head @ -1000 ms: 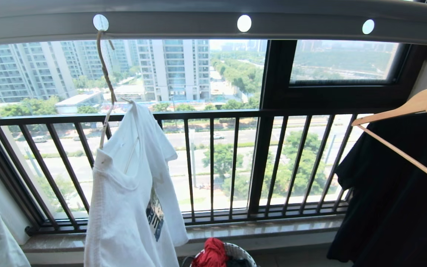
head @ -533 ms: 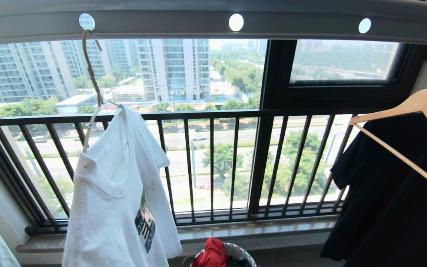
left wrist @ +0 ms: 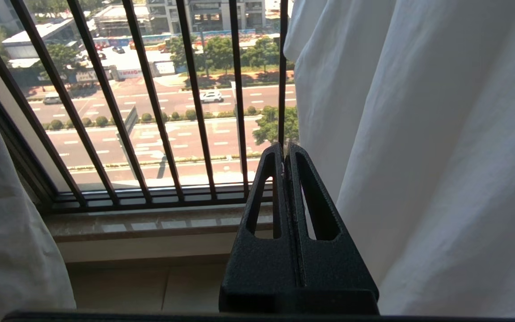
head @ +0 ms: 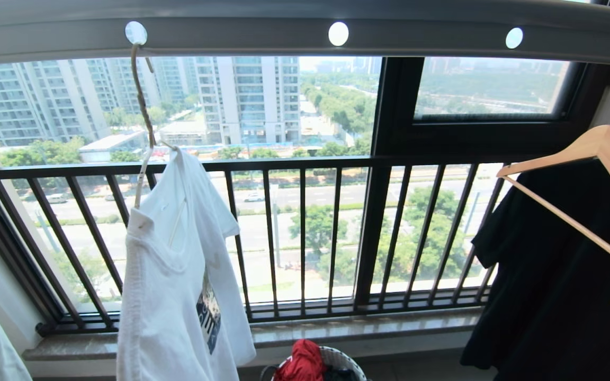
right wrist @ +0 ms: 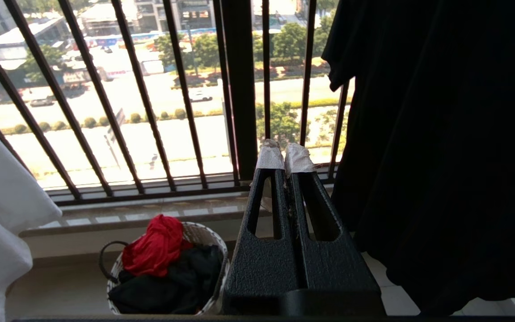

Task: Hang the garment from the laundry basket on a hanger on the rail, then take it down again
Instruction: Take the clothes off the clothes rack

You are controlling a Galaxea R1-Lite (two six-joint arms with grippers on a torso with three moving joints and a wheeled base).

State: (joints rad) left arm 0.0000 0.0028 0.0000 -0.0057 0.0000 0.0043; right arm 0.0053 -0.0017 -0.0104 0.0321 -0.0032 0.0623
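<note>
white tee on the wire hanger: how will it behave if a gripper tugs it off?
The white T-shirt looks floppy: it drapes in soft folds, so it would likely bunch rather than slide off whole. The wire hanger hangs tilted from one hole in the rail, so a tug probably swings it. Likely light, given the thin wire carries it.

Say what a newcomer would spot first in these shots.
The white T-shirt catches the eye first, hanging on a thin wire hanger hooked into a hole of the grey rail, on the left of the head view. At right a black garment hangs on a wooden hanger. Below, by the sill, the laundry basket holds red and dark clothes.
</note>
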